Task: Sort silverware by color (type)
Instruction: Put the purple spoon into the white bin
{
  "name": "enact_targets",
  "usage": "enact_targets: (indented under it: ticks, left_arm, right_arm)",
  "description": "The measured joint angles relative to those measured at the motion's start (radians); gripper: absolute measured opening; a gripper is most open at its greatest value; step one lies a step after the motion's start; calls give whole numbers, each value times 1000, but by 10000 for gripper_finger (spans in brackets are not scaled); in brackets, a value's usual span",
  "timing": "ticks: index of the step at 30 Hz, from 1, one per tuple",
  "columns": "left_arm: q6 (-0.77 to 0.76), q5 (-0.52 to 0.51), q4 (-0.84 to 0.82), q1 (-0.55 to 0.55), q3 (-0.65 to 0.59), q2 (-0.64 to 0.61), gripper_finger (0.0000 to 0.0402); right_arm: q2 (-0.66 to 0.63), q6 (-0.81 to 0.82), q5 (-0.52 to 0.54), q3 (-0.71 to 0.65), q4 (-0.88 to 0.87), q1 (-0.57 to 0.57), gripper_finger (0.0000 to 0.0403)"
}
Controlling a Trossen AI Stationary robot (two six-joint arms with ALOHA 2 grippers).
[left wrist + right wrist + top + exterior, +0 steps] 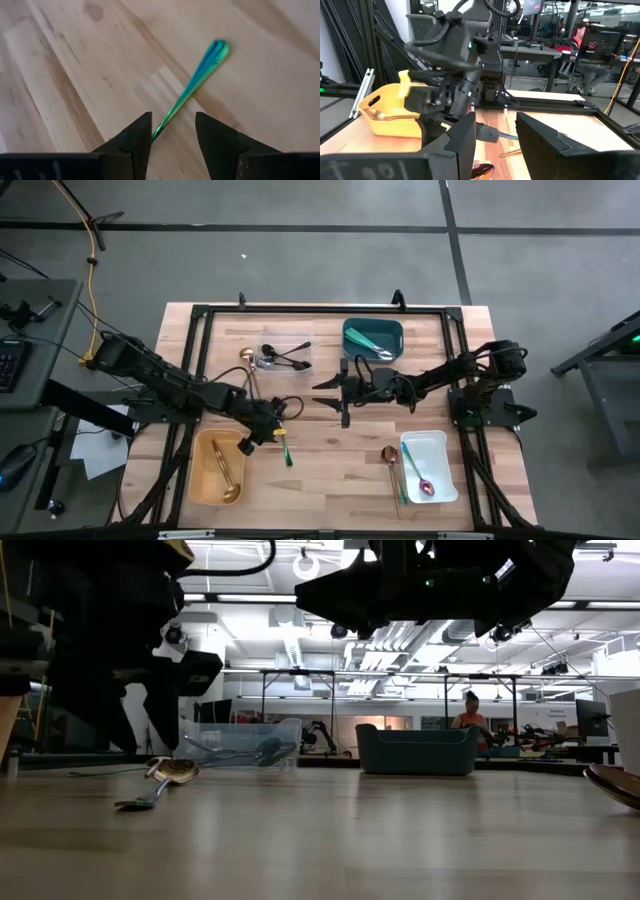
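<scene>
pale wood table (330, 450), workshop behind

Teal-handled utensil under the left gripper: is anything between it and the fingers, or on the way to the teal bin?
Nothing visible. The left gripper straddles the teal-handled utensil on bare wood, jaws apart. Toward the teal bin the high view shows open tabletop; the right gripper hangs above that stretch and could crowd a lifted carry.

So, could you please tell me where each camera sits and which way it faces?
High: overhead, straight down; both arms, left gripper.
Low: table height, across to the room; arms overhead.
Left wrist: down past its fingers at the teal utensil.
Right wrist: across to the left arm, yellow container.
Shared: the utensil, also high.
</scene>
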Motion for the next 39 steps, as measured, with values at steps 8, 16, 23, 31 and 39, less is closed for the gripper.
enact_targets:
  ticks: [8, 16, 23, 31, 39]
  left_arm:
    - [109, -100, -95, 2, 97, 117, 143]
    - [145, -117, -130, 2, 131, 180, 142]
    - [193, -121, -100, 3, 134, 211, 142]
    - [190, -30, -111, 38, 148, 215, 142]
    - [157, 85, -113, 126, 146, 217, 142]
  right_arm:
    - [0, 10, 0, 0, -17, 0, 138]
    - [0, 10, -1, 0, -37, 0, 138]
    - [1, 7, -1, 0, -40, 0, 138]
    - [1, 31, -1, 0, -38, 0, 138]
    - [1, 35, -1, 0, -37, 0, 138]
